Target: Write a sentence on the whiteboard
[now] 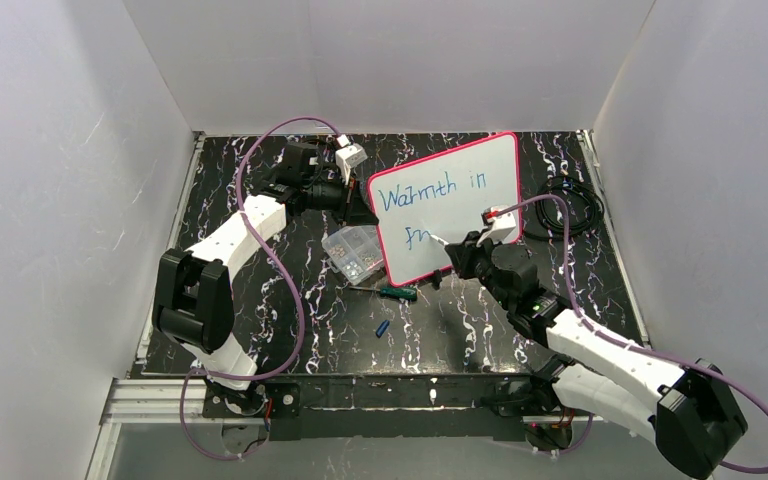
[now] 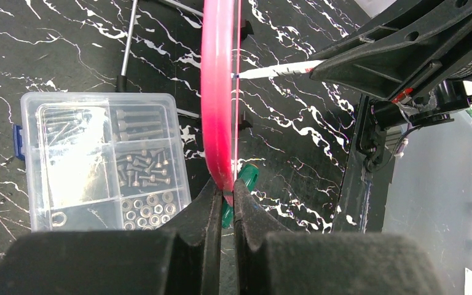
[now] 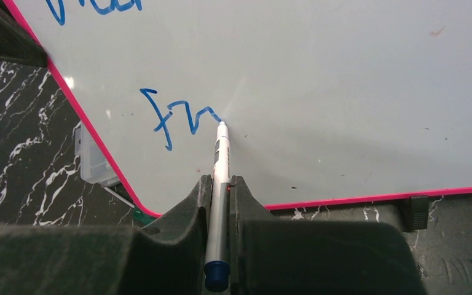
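While the right tool [image 3: 220, 182] clamps a white marker [image 3: 221, 153] whose tip touches the whiteboard [image 1: 455, 165], the left tool [image 2: 224, 192] is closed on the board's pink rim. The sentence [image 1: 430, 197] reads "Warmth in" on the top line, with "fr" below it, ending at the marker tip. The board sits tilted, mid-table [image 1: 460, 325] toward the back. A clear compartment box [image 1: 352, 250] of screws lies just beside its left edge, and a green-handled screwdriver [image 1: 397, 292] lies near its lower corner.

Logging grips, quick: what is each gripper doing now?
Left gripper: closed on the whiteboard rim.
Right gripper: closed on the marker.
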Tool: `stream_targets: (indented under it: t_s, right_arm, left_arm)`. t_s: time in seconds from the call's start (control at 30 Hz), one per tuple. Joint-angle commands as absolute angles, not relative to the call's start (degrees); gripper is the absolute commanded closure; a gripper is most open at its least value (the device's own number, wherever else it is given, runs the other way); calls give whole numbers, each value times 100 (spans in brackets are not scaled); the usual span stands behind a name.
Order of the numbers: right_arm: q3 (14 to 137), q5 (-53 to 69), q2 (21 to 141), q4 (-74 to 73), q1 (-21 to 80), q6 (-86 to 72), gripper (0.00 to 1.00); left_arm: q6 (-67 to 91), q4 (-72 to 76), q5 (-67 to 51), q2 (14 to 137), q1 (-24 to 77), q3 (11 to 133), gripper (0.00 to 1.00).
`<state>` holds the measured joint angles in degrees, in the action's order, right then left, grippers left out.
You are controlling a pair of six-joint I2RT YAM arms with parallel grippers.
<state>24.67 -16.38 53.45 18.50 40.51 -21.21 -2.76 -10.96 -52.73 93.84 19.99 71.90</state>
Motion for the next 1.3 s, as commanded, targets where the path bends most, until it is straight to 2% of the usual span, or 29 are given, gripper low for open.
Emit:
stream_targets:
  t_s: [0.0, 0.97, 1.27]
  right_arm:
    - [2830, -1710, 5070, 1581, 4043, -1902, 99]
    - [2972, -1824, 5450, 2099, 3972, -1574, 99]
    - [2730, -1849, 5303, 1803, 3973, -1741, 99]
  left_arm:
    - [-418, -1237, -5634, 8979, 2063, 7417, 100]
    - [-396, -1225, -5660, 8971, 2057, 7411, 100]
    - [-394, -1217, -5661, 8972, 2057, 7411, 100]
